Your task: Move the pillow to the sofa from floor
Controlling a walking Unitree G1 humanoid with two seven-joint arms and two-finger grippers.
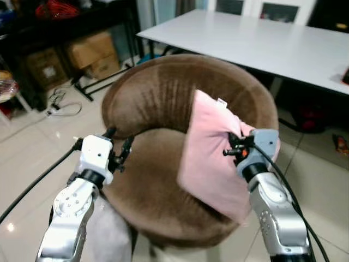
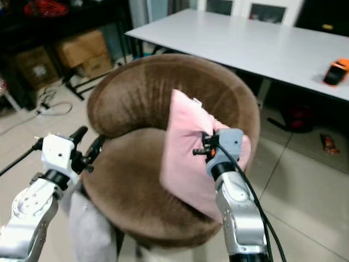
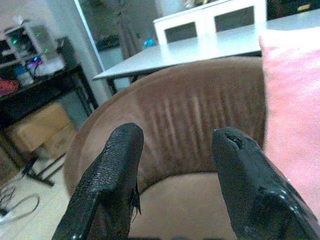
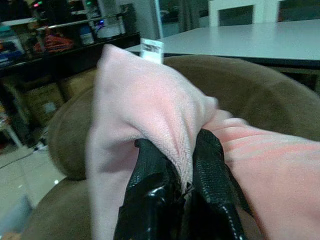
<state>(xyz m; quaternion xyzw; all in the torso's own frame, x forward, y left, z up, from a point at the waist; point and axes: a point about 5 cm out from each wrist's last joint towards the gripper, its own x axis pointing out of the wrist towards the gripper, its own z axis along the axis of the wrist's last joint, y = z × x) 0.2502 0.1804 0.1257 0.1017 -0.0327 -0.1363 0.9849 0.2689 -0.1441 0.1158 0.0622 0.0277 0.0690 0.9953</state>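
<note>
A pink pillow (image 1: 210,153) stands on edge over the seat of a round brown velvet sofa chair (image 1: 158,93). My right gripper (image 4: 177,160) is shut on a fold of the pillow (image 4: 145,100) at its right edge, and its wrist (image 1: 256,144) sits beside the pillow. My left gripper (image 3: 175,155) is open with nothing between its fingers, held at the chair's left front rim (image 1: 117,144) and pointing at the backrest (image 3: 200,100).
A long white table (image 1: 262,41) stands right behind the chair. Cardboard boxes (image 1: 92,52) under a dark shelf and a loose cable (image 1: 62,106) lie at the left. An orange object (image 2: 335,71) rests on the table. Glossy tiled floor (image 1: 32,142) surrounds the chair.
</note>
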